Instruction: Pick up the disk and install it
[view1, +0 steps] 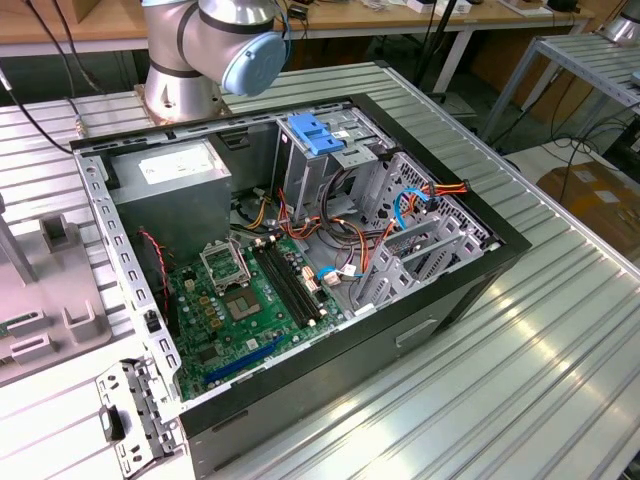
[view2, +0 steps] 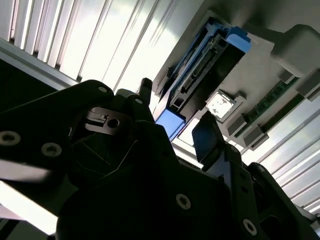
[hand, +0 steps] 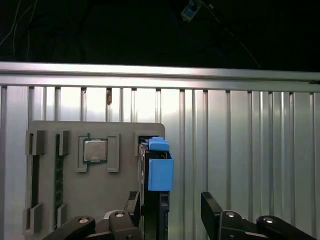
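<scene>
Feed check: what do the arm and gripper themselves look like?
The arm is silver-grey metal with rounded joints and a light blue round cap. The gripper is matte black and angular, with two jaws and silver screw heads along its body.

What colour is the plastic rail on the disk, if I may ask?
Blue. The rail on the disk shows best in the first wrist view.
</scene>
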